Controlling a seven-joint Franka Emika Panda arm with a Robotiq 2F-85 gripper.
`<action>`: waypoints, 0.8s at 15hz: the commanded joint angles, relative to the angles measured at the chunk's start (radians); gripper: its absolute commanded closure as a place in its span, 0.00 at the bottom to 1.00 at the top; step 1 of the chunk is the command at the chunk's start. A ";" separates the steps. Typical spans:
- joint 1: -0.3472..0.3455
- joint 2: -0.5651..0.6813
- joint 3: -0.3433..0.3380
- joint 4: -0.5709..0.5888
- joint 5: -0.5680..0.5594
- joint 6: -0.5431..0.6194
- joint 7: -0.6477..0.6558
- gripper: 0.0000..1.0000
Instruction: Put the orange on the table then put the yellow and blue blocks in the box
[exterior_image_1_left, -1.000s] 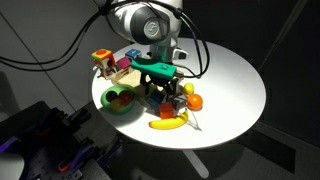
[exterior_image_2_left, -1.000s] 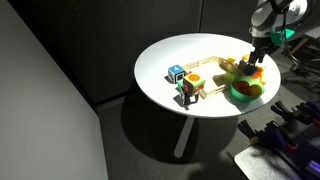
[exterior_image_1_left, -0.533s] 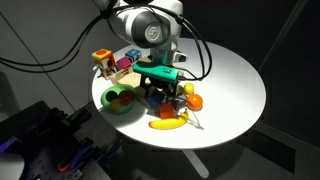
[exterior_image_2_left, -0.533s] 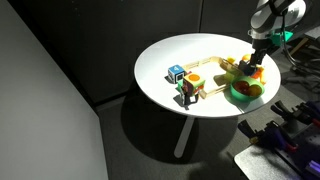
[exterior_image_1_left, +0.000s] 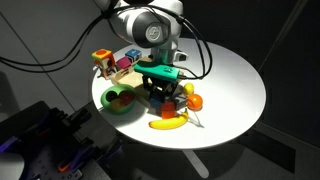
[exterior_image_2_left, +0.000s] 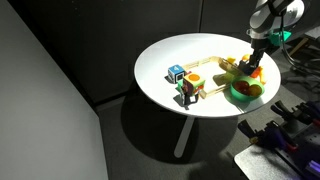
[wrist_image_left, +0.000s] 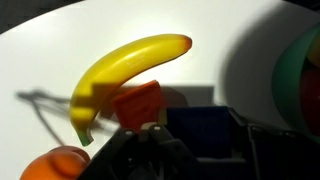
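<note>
In the wrist view my gripper (wrist_image_left: 206, 140) is closing around the blue block (wrist_image_left: 200, 120), a dark finger on each side of it. The orange (wrist_image_left: 55, 165) lies on the white table (wrist_image_left: 60, 50) at the lower left, and a red-orange piece (wrist_image_left: 136, 104) touches the block's far side. In an exterior view the gripper (exterior_image_1_left: 160, 93) reaches down between the green bowl and the orange (exterior_image_1_left: 194, 101). A small yellow piece (exterior_image_1_left: 185, 89), perhaps the yellow block, sits just behind the orange. The light wooden box (exterior_image_2_left: 207, 66) lies near the table's middle.
A long yellow banana (wrist_image_left: 130, 70) lies just beyond the gripper, near the table's edge (exterior_image_1_left: 168, 124). The green bowl (exterior_image_1_left: 120, 100) holds a red piece. A stack of coloured toys (exterior_image_2_left: 180, 80) stands at the box's far end. Thin shadows lie beside the banana.
The jaws have partly closed from wide open around the blue block. The arm has hardly moved and the orange has stayed where it was.
</note>
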 joint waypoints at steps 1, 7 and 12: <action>-0.005 -0.027 0.012 -0.015 -0.006 0.023 0.018 0.67; 0.022 -0.089 0.014 -0.078 -0.012 0.072 0.066 0.69; 0.043 -0.139 0.033 -0.110 0.005 0.083 0.091 0.69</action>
